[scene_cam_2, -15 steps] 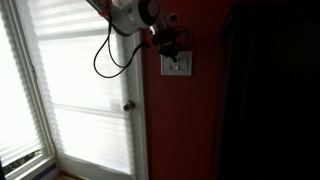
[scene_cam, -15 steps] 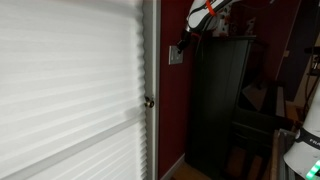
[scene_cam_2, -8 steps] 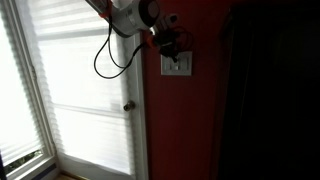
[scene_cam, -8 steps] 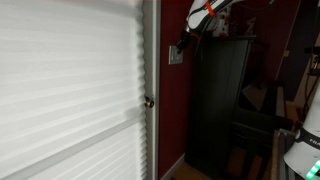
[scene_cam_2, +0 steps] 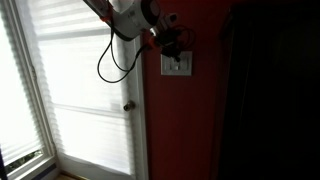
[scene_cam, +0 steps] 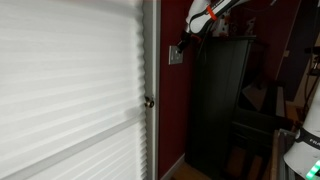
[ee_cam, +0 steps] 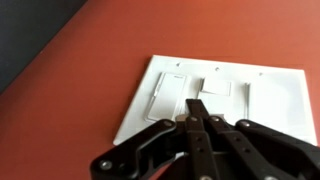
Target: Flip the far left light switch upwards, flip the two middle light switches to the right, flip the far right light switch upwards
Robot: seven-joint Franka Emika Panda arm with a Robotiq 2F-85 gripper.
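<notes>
The pale switch plate [ee_cam: 215, 95] is on the red wall; it also shows in both exterior views [scene_cam: 176, 56] [scene_cam_2: 176, 66]. In the wrist view the far left light switch [ee_cam: 168, 96] is a tall rocker. One of the two middle light switches [ee_cam: 216, 87] shows as a small square; the lower one is hidden behind my fingers. The far right light switch [ee_cam: 276, 101] is pale and washed out. My gripper [ee_cam: 197, 104] is shut and empty, with its tips over the plate's lower middle, between the left and middle switches. It sits at the plate's top edge in both exterior views [scene_cam: 183, 46] [scene_cam_2: 172, 49].
A white door with pleated blinds [scene_cam: 70, 90] and a round metal door knob [scene_cam: 149, 101] [scene_cam_2: 128, 106] stands beside the plate. A tall dark cabinet [scene_cam: 220, 100] stands close on the plate's other side. The arm's black cable [scene_cam_2: 105, 60] hangs in front of the door.
The arm's upper links and the hanging cable have shifted slightly. The gripper stays at the switch plate.
</notes>
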